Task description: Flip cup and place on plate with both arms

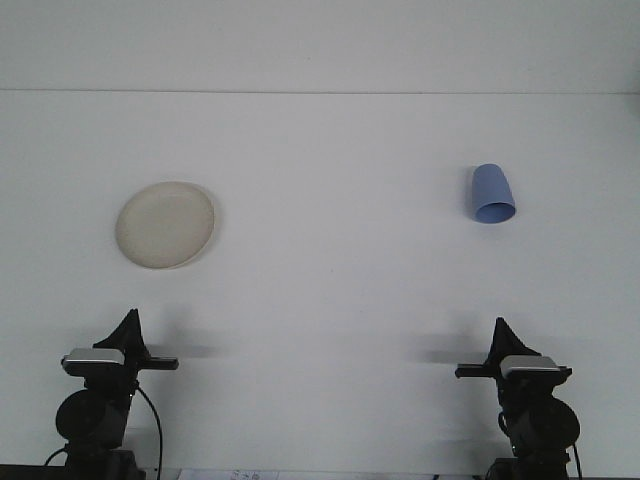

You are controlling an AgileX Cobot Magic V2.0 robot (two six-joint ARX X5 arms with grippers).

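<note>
Jaws on both arms sit at the near edge, their opening not discernible, with the small blue plastic cup (492, 194) lying on its side ahead of the right gripper (497, 332), far from the cream round plate (165, 224) opposite.

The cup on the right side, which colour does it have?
The cup is light blue, plain, without pattern; the front view shows it.

A plain white table (330, 300) fills the view from the near edge to a far wall line. On its left side lies a round, cream-coloured shallow plate (165, 224). Well apart, on the far right, a light blue plastic cup (491, 194) rests on its side, directly on the tabletop.
</note>
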